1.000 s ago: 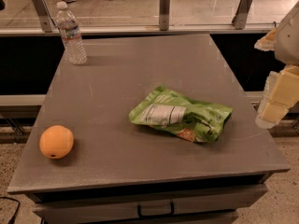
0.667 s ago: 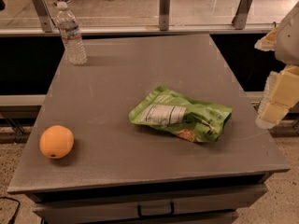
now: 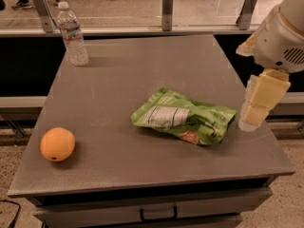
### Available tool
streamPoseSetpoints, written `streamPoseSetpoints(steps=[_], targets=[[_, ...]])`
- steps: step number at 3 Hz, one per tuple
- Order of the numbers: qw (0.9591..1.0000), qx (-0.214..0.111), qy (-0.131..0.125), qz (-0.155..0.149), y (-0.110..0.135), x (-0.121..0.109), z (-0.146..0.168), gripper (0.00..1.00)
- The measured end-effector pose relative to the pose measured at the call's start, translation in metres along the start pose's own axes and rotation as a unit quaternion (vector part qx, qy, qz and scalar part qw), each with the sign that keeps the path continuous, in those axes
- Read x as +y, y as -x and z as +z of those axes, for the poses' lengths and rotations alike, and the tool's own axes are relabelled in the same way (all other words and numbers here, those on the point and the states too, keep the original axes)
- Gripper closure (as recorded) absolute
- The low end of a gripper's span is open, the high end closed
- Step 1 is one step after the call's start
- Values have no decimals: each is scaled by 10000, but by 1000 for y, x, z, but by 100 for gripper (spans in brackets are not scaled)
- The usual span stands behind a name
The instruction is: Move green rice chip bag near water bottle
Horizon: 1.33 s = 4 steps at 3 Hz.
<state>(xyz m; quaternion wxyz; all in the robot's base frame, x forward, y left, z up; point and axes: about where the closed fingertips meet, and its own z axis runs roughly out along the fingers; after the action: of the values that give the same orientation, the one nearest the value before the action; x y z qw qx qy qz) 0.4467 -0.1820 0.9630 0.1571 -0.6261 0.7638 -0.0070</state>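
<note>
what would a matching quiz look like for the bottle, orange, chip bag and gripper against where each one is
Things
1. water bottle
2. orange
3. green rice chip bag
4. gripper

Places
A. at the right edge of the table, just right of the bag
B. near left corner
C. far left corner, upright
D. lying flat, right of centre

Pairs: 1-C, 2-B, 3-D, 4-A
</note>
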Motion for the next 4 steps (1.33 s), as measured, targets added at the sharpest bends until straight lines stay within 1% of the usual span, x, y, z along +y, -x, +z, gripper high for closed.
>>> streamPoseSetpoints(steps=[1, 2, 3, 4], targets=[[9997, -60, 221, -94, 15, 5, 22, 0], [9988, -44, 437, -211, 28, 15, 51, 0], [9978, 13, 583, -309, 37, 22, 73, 0], [9969, 68, 676, -396, 46, 25, 91, 0]])
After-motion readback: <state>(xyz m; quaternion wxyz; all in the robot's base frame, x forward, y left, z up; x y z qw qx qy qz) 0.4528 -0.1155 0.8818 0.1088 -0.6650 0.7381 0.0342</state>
